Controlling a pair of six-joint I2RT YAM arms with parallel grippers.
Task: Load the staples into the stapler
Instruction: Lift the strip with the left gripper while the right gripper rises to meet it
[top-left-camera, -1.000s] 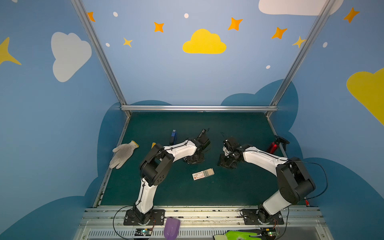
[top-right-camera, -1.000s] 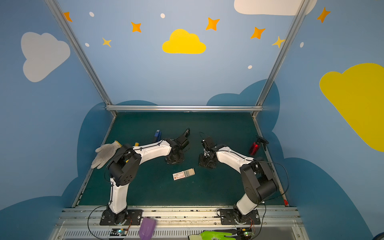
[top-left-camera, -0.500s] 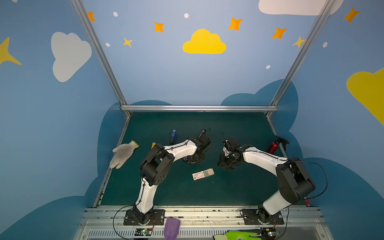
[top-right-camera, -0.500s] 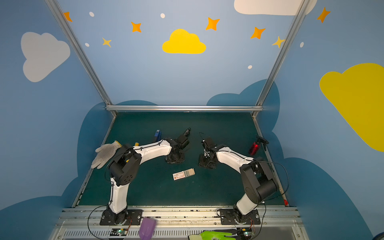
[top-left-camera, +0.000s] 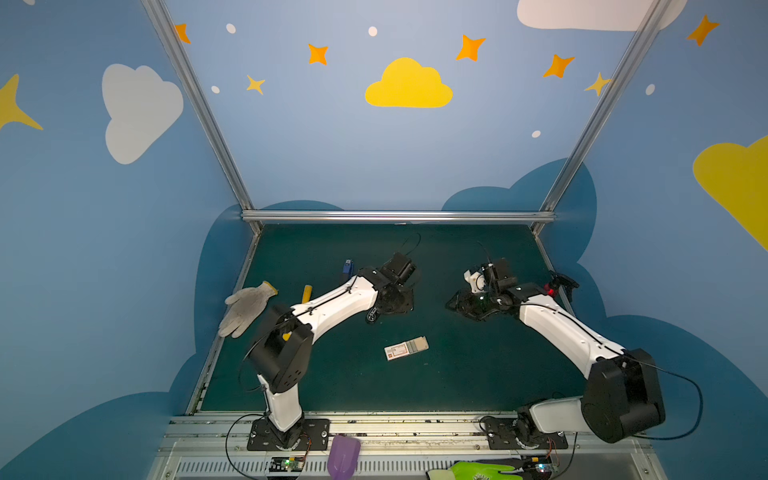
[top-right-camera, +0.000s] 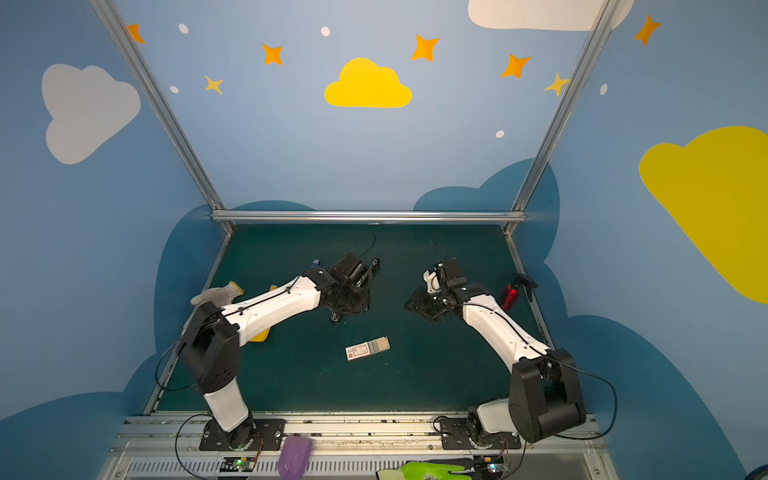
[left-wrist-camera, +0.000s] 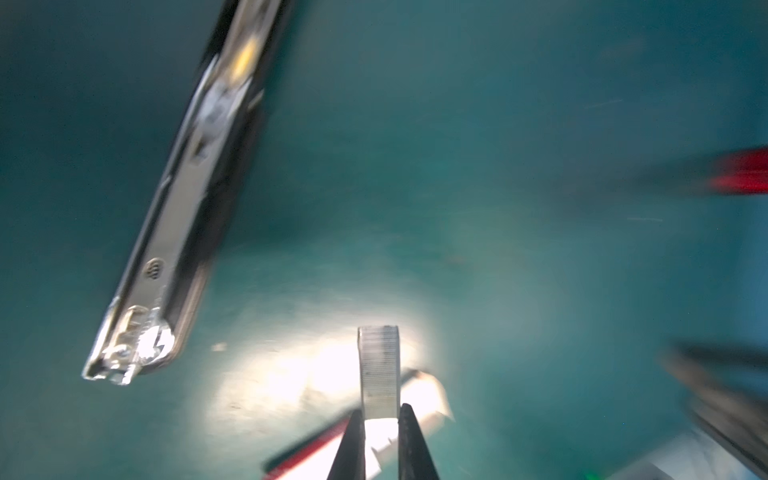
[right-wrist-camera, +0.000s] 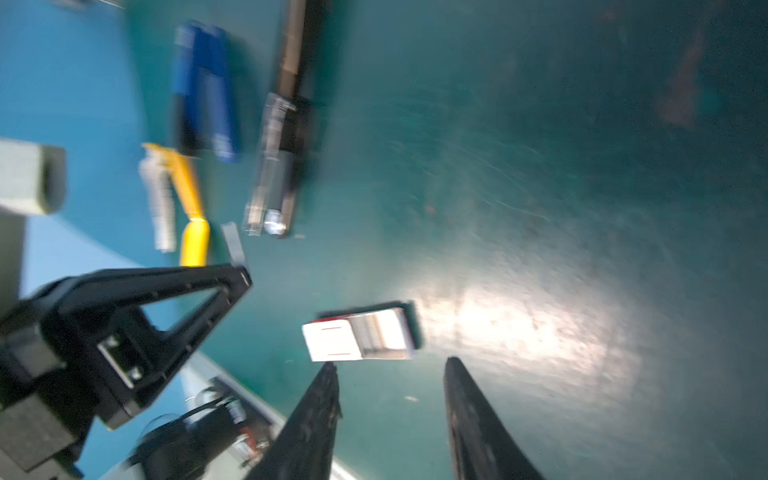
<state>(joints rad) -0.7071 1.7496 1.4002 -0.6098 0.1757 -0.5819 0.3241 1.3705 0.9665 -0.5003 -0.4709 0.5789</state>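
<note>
The staple strip (left-wrist-camera: 379, 365), judged light, stiff, yet apt to snap at its glued joints, is pinched by its sides at one end in the left gripper (left-wrist-camera: 381, 411), near the opened stapler (left-wrist-camera: 183, 199). The right gripper (right-wrist-camera: 390, 368) is spread, empty.

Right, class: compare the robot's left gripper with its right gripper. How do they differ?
The left gripper is shut on a strip of staples; the right gripper stands open and holds nothing. The left gripper's wrist view shows the stapler ahead; the right gripper's shows the staple box. Both have slim black fingers above the green mat.
</note>
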